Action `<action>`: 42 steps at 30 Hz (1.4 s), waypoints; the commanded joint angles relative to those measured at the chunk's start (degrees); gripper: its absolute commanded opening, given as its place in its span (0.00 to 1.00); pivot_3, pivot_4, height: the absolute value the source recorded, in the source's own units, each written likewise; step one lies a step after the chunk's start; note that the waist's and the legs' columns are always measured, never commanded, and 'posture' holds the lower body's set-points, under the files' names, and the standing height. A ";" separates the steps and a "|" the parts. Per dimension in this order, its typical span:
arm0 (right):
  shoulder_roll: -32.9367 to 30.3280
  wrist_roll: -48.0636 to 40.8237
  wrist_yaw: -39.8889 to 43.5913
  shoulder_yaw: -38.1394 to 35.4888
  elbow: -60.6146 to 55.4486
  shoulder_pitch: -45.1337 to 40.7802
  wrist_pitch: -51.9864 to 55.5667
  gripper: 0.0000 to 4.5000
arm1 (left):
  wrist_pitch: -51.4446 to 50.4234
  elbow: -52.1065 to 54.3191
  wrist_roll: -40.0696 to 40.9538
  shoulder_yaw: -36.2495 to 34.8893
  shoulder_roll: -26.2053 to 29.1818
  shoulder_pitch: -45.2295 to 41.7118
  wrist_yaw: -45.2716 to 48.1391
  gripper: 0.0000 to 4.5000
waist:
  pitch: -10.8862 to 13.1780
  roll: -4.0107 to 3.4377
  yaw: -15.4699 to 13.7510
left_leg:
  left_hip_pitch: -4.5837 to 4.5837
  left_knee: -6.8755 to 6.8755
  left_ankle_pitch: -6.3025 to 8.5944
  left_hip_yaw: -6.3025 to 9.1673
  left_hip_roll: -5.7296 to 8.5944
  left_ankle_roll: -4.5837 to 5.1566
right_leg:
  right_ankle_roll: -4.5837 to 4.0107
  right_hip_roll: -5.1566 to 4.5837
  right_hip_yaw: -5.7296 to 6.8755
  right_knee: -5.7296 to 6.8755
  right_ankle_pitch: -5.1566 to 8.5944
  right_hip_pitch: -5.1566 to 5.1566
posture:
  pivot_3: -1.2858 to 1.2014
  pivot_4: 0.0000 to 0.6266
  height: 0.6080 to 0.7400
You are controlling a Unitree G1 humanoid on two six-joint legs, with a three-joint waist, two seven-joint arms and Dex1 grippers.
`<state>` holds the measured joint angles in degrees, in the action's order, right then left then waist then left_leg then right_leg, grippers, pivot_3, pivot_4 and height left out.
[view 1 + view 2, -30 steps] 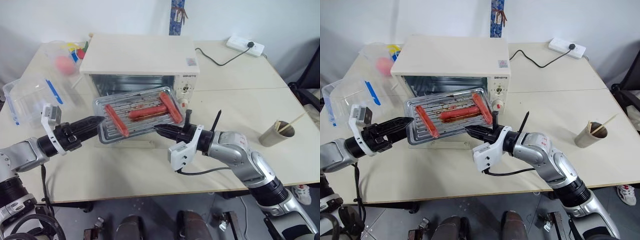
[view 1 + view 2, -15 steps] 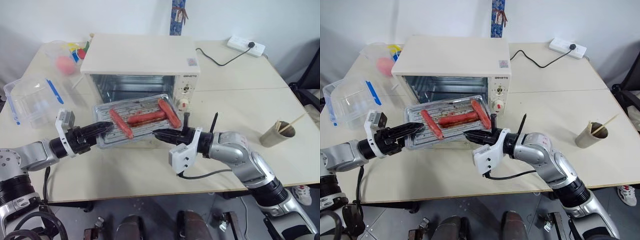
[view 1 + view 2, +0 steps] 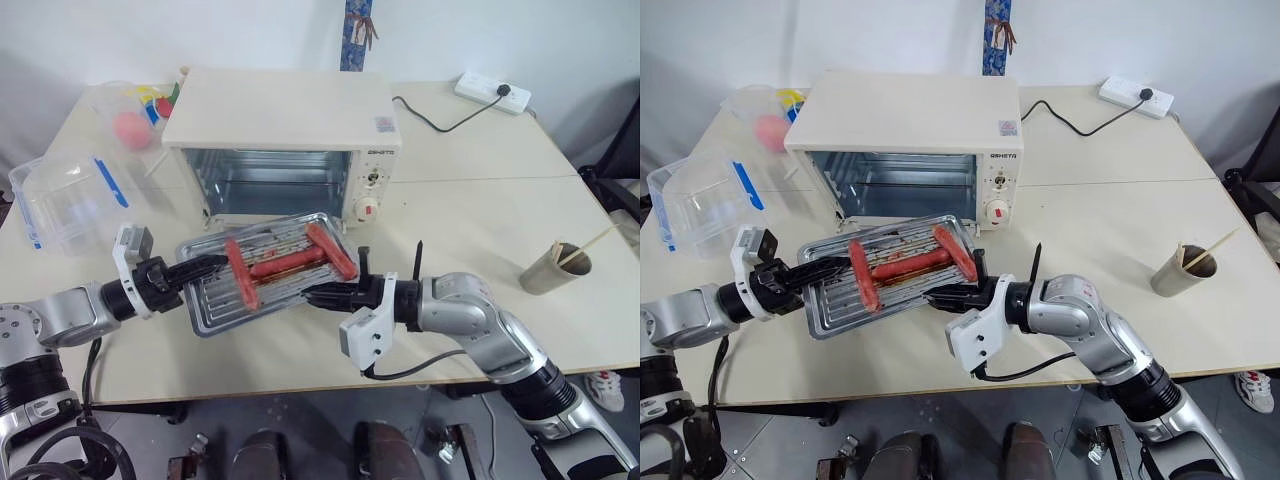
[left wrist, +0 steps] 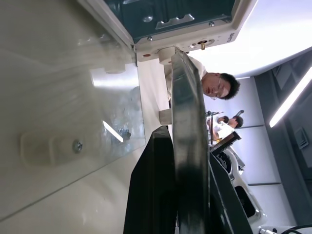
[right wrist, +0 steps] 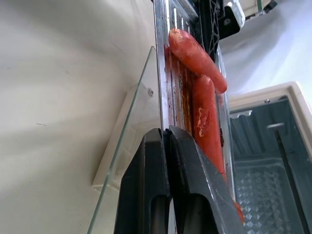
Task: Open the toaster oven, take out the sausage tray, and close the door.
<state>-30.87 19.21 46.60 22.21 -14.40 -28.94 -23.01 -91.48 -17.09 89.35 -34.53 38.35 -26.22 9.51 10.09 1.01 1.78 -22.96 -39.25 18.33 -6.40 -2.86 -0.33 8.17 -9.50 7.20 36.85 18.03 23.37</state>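
Observation:
The cream-white toaster oven (image 3: 280, 110) stands open at the table's back, its chamber empty. Its glass door (image 5: 131, 146) lies folded down in front of it. The sausage tray (image 3: 215, 300), silver with three red sausages (image 3: 285, 265) on a wire rack, hangs tilted in front of the oven, over the lowered door. My left gripper (image 3: 205, 266) is shut on the tray's left rim (image 4: 189, 122). My right gripper (image 3: 315, 295) is shut on its right front rim (image 5: 161, 73).
A clear plastic box with blue clips (image 3: 65, 200) sits at the left, with a bowl of colourful items (image 3: 125, 110) behind it. A paper cup with sticks (image 3: 553, 267) stands at the right, and a power strip (image 3: 490, 92) with its cable at the back right. A person (image 4: 219, 85) is to the right of the table.
The left gripper has closed on the tray's left rim. The tray has come out and down from the oven mouth toward the table's front edge, carried by the right gripper.

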 commanded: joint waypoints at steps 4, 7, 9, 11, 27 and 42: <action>1.43 -0.92 -3.37 -2.24 -1.87 -2.22 -2.07 0.00 | 1.42 0.30 3.61 2.93 1.04 1.92 -3.62 0.01 | 0.00 0.00 0.00 | 0.00 0.00 0.00 0.00 0.00 0.00 | 0.00 0.00 -0.01 0.00 0.00 0.00 | 0.52 0.24 1.00; 1.30 -1.02 -2.94 -2.09 -1.79 -2.20 -1.62 0.00 | 2.68 0.02 5.91 4.34 0.90 2.98 -5.08 0.01 | 0.00 0.00 0.00 | 0.01 0.00 0.00 0.00 0.00 0.00 | 0.00 0.00 -0.02 0.00 0.00 -0.01 | 0.52 0.24 1.00; 0.66 -0.87 -1.26 -1.62 -1.99 -2.28 -0.02 0.00 | 3.73 -0.07 7.71 5.15 0.89 3.66 -5.95 0.01 | 0.00 0.00 -0.01 | 0.01 0.00 0.00 0.00 0.00 0.00 | 0.00 0.00 -0.03 0.00 0.00 -0.01 | 0.52 0.24 1.00; 0.40 -1.04 0.04 -1.26 -2.12 -2.31 1.41 0.12 | 5.09 -0.01 9.61 5.92 0.94 4.24 -6.85 0.00 | 0.00 0.00 -0.02 | 0.02 0.00 0.00 0.00 0.00 0.00 | 0.00 0.00 -0.04 0.00 0.00 -0.02 | 0.52 0.24 1.00; -1.37 -7.54 3.94 -1.81 -5.35 -1.62 3.37 0.99 | 14.92 1.84 21.37 12.67 1.20 8.53 -11.16 0.00 | 0.00 0.00 -0.06 | 0.04 0.00 0.00 -0.01 0.00 0.00 | 0.00 0.00 -0.08 -0.02 0.00 -0.03 | 0.52 0.24 1.00; -12.67 -26.35 14.98 -9.66 -10.28 5.61 22.54 0.86 | 17.32 6.44 23.65 9.82 -0.64 12.07 -8.49 0.00 | 0.00 0.00 -0.37 | 0.64 0.19 0.03 0.02 0.03 0.06 | -0.01 0.03 -0.05 -0.77 0.01 -0.97 | 0.52 0.24 1.00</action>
<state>-42.63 -4.99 60.98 14.75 -23.95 -23.33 -0.94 -74.20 -13.24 110.77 -22.92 38.20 -14.69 -0.47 10.10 1.00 1.41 -22.32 -39.05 18.36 -6.41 -2.84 -0.27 8.16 -9.47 7.15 36.04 18.04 22.41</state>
